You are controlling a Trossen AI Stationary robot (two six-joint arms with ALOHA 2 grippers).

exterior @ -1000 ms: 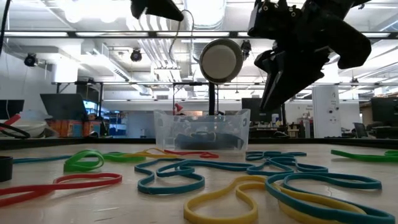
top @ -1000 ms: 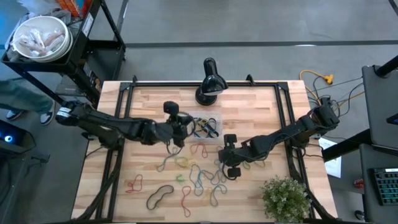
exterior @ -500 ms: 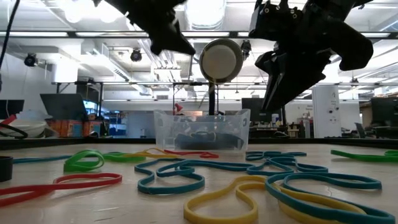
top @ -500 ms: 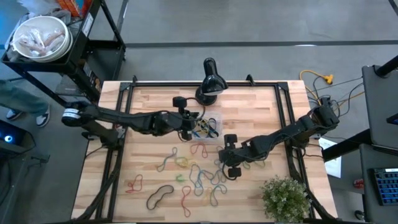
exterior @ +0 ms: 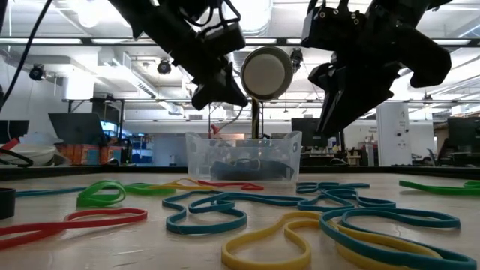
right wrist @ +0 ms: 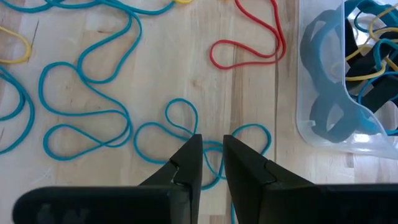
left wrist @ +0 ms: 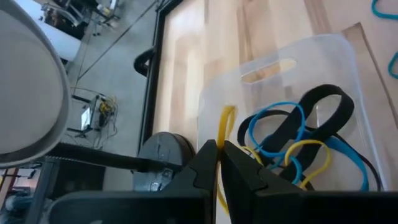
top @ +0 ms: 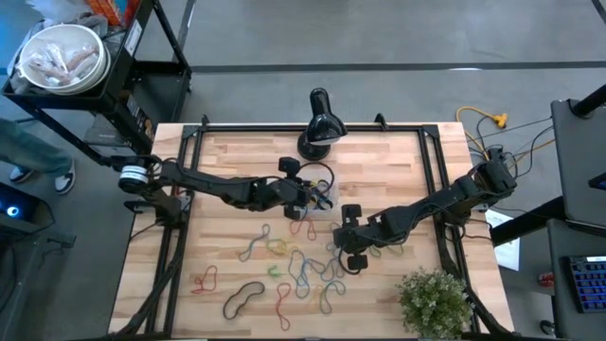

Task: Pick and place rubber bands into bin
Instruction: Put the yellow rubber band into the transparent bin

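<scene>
The left gripper (left wrist: 217, 163), shut on a yellow rubber band (left wrist: 224, 134), hangs over the bin (top: 317, 194) mid-bench to drop it; the right gripper (right wrist: 211, 163), apparently part-open and empty, hovers over loose rubber bands (top: 301, 268).

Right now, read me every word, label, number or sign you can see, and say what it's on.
No text can be read in any view.
The orange box on the cart beside the table may carry print, too small to read.
Bin, bands and table: no markings.
</scene>
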